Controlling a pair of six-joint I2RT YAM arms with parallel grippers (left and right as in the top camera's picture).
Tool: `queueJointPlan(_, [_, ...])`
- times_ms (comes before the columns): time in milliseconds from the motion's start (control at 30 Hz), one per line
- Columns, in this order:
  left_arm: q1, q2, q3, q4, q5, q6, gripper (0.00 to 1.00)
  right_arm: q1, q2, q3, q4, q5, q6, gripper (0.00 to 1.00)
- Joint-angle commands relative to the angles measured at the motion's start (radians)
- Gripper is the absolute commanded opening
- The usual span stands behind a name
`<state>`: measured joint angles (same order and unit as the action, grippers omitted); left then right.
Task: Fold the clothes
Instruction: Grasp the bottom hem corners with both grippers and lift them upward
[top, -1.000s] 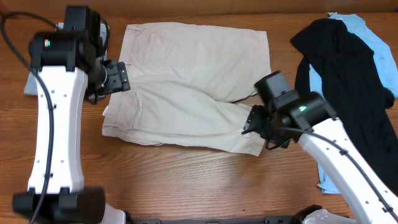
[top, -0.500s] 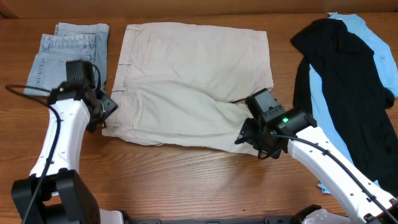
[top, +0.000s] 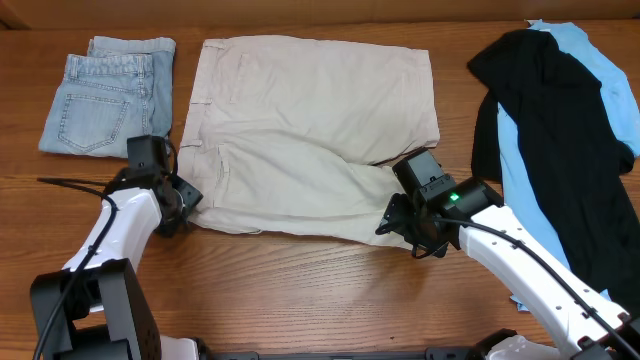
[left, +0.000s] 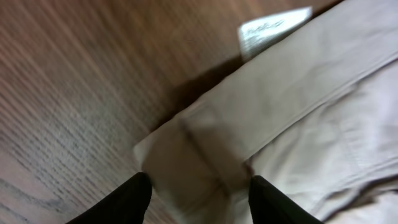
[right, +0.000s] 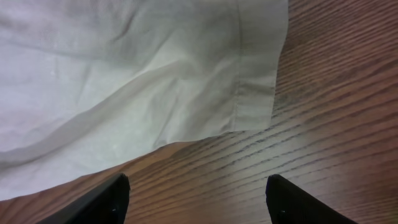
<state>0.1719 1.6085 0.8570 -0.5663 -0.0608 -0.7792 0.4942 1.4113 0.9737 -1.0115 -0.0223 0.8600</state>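
On table (top: 300, 290): one shorts (top: 310, 110), one jeans (top: 105, 95), two tops (top: 560, 130) (top: 600, 60); left pincer (left: 200, 185), right pincer (right: 198, 182) released.

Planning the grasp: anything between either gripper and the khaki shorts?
Nothing visible. The left gripper is open over the waistband corner of the khaki shorts. The right gripper is open just short of the leg hem, with only bare table between.

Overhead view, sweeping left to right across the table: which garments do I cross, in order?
First folded light-blue jeans → beige khaki shorts → black top. The sky-blue top lies partly under the black one, so unplaced.
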Motion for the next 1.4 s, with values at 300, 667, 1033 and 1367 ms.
queueJointPlan(300, [-0.002, 0.1, -0.026, 0.023, 0.01, -0.02, 0.04, 0.004, 0.124, -0.101, 0.135, 0.006, 0.008, 0.68])
queueJointPlan(667, [-0.002, 0.101, -0.026, 0.017, 0.035, -0.003, 0.04, 0.004, 0.14, -0.226, 0.254, 0.031, 0.058, 0.56])
queueJointPlan(1033, [-0.002, 0.094, 0.003, -0.006, 0.036, 0.071, 0.04, -0.018, 0.133, -0.26, 0.317, 0.039, 0.058, 0.04])
queueJointPlan(1367, [-0.001, 0.076, 0.542, -0.486, 0.028, 0.368, 0.04, -0.263, -0.026, 0.105, 0.009, 0.013, -0.192, 0.04])
